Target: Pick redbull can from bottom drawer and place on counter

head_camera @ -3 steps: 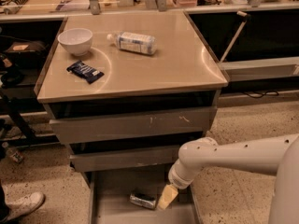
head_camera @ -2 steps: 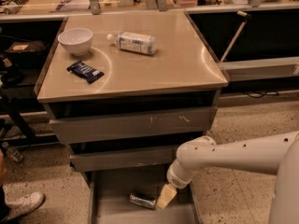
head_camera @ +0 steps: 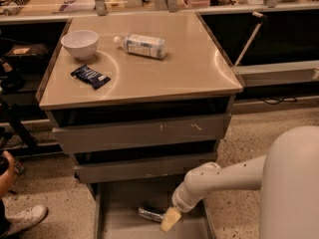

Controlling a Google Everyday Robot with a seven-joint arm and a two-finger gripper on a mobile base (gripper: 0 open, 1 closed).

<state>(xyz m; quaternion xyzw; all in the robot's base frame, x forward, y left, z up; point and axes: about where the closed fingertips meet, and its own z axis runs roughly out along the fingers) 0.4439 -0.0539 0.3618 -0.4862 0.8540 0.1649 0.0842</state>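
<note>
Warm, dim overhead light lays curved glare on the counter (head_camera: 199,68) and deep shadow beneath its rim, while the gripper (head_camera: 170,219) hangs low in the dusky bottom drawer (head_camera: 119,223).

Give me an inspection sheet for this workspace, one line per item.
Surface: the square beige-grey metal counter carries clutter only; the can is not on it.
Job's things: the slim silvery redbull can lies on its side in the open grey bottom drawer.
Clutter: a white bowl, a clear plastic water bottle lying on its side and a dark blue snack wrapper, all on the counter.
Grippers: the gripper is low in the bottom drawer at the can's right end; contact cannot be told.
Cables: a thin dark cable on the floor at right.
Surroundings: two upper grey drawers; a person's white shoe at lower left.
</note>
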